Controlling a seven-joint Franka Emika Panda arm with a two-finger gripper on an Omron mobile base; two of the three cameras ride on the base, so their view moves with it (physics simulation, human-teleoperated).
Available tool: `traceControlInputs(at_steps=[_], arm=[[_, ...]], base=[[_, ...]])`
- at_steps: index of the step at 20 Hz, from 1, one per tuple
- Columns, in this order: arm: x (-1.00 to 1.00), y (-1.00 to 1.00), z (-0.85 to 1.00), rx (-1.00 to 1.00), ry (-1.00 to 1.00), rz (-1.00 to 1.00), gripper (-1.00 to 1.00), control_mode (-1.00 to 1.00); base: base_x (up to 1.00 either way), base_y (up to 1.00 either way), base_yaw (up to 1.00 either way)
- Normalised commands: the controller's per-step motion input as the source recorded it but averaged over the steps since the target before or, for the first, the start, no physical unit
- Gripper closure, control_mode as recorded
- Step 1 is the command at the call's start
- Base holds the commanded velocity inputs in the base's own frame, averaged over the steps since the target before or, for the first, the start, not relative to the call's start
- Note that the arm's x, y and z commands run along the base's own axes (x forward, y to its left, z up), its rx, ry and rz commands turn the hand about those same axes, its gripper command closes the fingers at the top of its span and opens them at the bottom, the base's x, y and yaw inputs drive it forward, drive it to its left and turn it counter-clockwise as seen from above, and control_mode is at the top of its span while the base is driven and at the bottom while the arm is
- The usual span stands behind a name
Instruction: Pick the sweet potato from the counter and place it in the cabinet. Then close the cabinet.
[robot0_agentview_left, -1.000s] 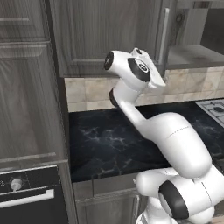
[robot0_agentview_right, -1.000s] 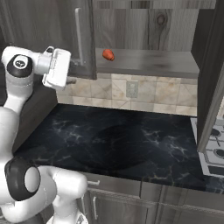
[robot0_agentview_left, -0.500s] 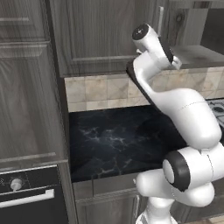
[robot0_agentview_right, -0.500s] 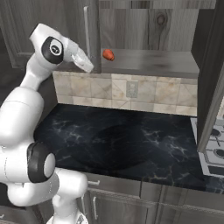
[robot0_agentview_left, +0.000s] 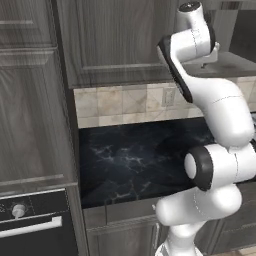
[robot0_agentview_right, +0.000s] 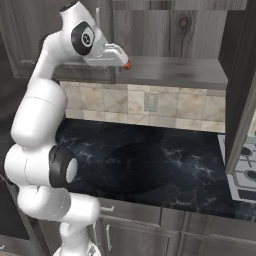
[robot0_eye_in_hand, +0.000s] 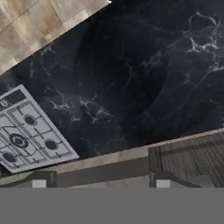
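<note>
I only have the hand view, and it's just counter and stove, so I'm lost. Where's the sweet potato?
Observer: In the right base view, the sweet potato lies on the cabinet shelf, above the counter.
Operator: Is the gripper holding it?
Observer: No. The gripper is out in front of the cabinet and only hides part of the sweet potato in this view.
Operator: Is the cabinet shut?
Observer: No. The door on the right stands open, and the shelf is in plain sight.
</note>
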Motion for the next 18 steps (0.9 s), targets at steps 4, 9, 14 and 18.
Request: traceControlInputs(at_steps=[4, 9, 14, 18], arm=[[0.12, 0.00, -1.00, -0.07, 0.11, 0.49, -1.00, -1.00], [-0.76, -0.22, -1.00, -0.11, -0.19, 0.53, -1.00, -1.00], [-0.85, -0.38, -1.00, -0.10, -0.29, 0.49, -1.00, -1.00], [-0.45, -0.43, -0.77, 0.00, -0.17, 0.40, -1.00, -1.00]], base=[[0.00, 0.00, 0.00], [0.00, 0.00, 0.00], [0.00, 0.00, 0.00], [0.00, 0.00, 0.00]])
